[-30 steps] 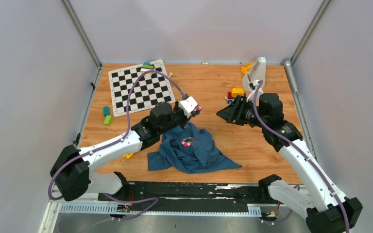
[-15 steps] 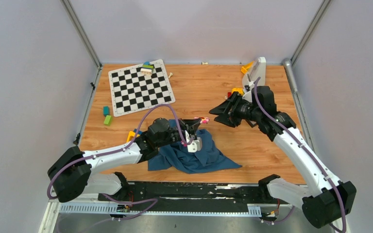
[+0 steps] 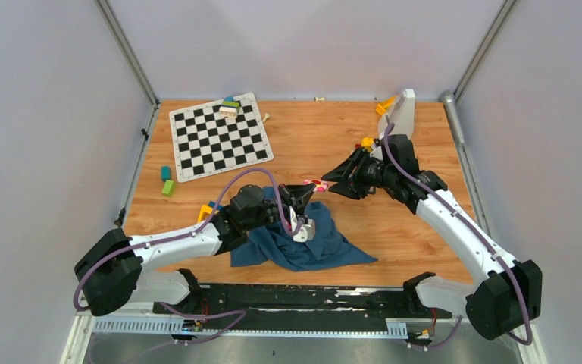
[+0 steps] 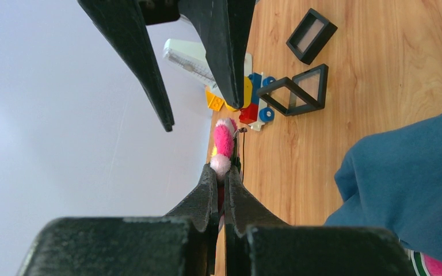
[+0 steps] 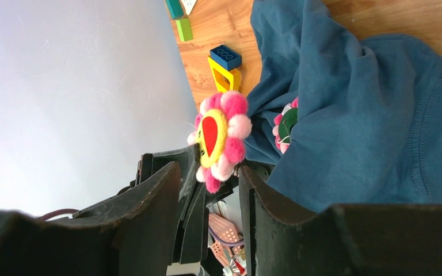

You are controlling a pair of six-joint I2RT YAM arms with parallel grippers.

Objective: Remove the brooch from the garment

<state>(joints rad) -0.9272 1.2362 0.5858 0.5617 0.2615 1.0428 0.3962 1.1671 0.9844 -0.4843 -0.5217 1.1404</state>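
Though edge-on from left wrist, yellow-faced brooch (image 5: 217, 141)

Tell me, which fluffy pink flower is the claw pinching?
The yellow-faced flower with a red middle, pinched in the left claw clear of the blue shirt. The green-middled flower sits tucked in the shirt's folds.

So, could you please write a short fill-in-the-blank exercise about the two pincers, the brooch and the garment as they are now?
1. The left pincer is shut on the brooch, whose petals are white and ___.
2. The right pincer, close to the brooch, is ___.
3. The garment is ___ in colour.

Missing words: pink; open; blue.
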